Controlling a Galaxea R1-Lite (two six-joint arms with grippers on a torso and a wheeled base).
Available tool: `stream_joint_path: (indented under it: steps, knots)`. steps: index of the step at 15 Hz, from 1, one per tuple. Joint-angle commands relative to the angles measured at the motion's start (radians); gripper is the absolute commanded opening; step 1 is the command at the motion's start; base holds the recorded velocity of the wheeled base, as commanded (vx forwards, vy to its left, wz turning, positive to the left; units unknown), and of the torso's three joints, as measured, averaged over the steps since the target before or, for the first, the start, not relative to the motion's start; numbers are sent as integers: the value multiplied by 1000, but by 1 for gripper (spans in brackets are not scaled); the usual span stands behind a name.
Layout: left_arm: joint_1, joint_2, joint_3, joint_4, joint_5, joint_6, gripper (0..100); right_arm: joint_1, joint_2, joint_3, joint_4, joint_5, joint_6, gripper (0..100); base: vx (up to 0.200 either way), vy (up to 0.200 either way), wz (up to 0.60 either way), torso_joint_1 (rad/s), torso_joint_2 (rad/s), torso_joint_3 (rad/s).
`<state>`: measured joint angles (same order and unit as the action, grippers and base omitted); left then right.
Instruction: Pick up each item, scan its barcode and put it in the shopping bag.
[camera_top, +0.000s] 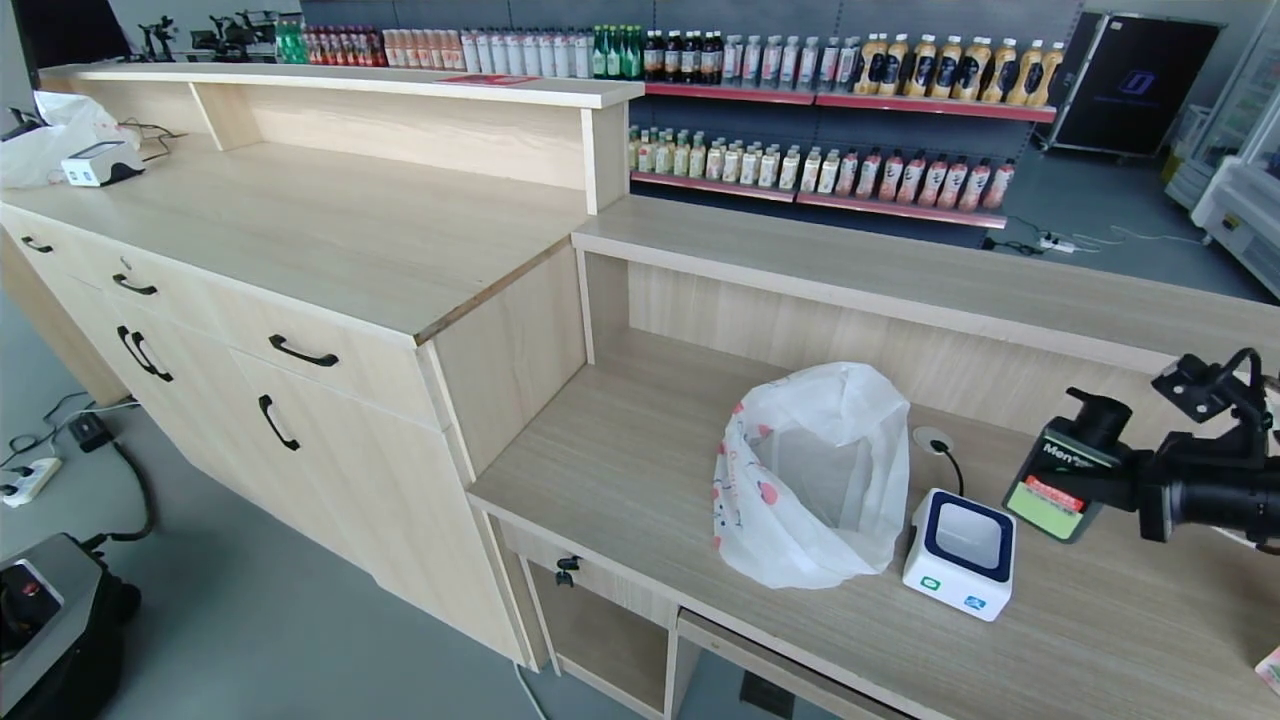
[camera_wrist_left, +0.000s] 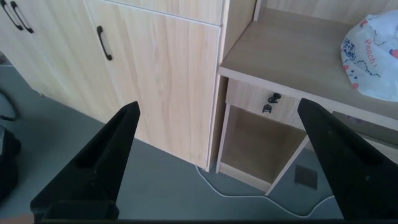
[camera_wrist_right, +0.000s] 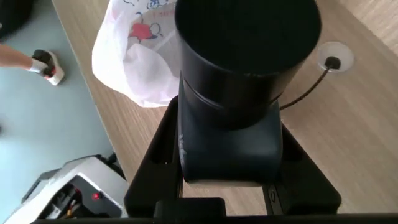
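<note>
The right gripper (camera_top: 1140, 478), clenched on the black bottle (camera_top: 1072, 468), should tilt its label (camera_top: 1043, 508) toward the scanner (camera_top: 960, 552) at seven o'clock of it; the left gripper (camera_wrist_left: 217, 106) hangs released

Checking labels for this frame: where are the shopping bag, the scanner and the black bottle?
shopping bag (camera_top: 765, 520), head view, front wall.
scanner (camera_top: 965, 538), head view, its top window.
black bottle (camera_top: 1072, 465), head view, dark middle of body.

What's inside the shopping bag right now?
Through the open mouth of the shopping bag I see bare pale inner wall, no item. Its bottom is covered by the front wall, so something lying low cannot be ruled out.
</note>
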<state>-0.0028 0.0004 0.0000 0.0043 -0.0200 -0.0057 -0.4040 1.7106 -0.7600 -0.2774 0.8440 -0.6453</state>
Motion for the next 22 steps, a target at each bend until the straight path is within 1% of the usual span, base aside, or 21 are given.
stream_joint_path:
  steps: [1,4,5,8,9,10,11,12,13,14,17,21,22]
  knots:
    - [0,1,0,0,0,0,100,-122,-310,120,6,-152,-177,0,0,0,0,0,0,0]
    - [0,1,0,0,0,0,100,-122,-365,148,-5,-146,-198,0,0,0,0,0,0,0]
    - [0,1,0,0,0,0,100,-121,-371,149,-17,-125,-205,0,0,0,600,-17,2,2]
    - [0,1,0,0,0,0,100,-75,-345,153,-134,-128,-192,0,0,0,600,2,2,1]
    - [0,1,0,0,0,0,100,-48,-307,142,-157,-122,-134,0,0,0,0,0,0,0]
    - [0,1,0,0,0,0,100,-9,-269,131,-174,-122,-45,0,0,0,0,0,0,0]
    - [0,1,0,0,0,0,100,13,-227,114,-206,-122,41,0,0,0,0,0,0,0]
    - [0,1,0,0,0,0,100,24,-184,110,-241,-122,115,0,0,0,0,0,0,0]
    - [0,1,0,0,0,0,100,30,-152,111,-255,-120,147,0,0,0,0,0,0,0]
    - [0,1,0,0,0,0,100,31,-129,110,-255,-120,151,0,0,0,0,0,0,0]
    - [0,1,0,0,0,0,100,25,38,91,-270,-123,147,0,0,0,0,0,0,0]
    - [0,1,0,0,0,0,100,25,239,50,-467,-122,125,0,0,0,0,0,0,0]
    - [0,1,0,0,0,0,100,39,302,14,-514,-120,101,0,0,0,0,0,0,0]
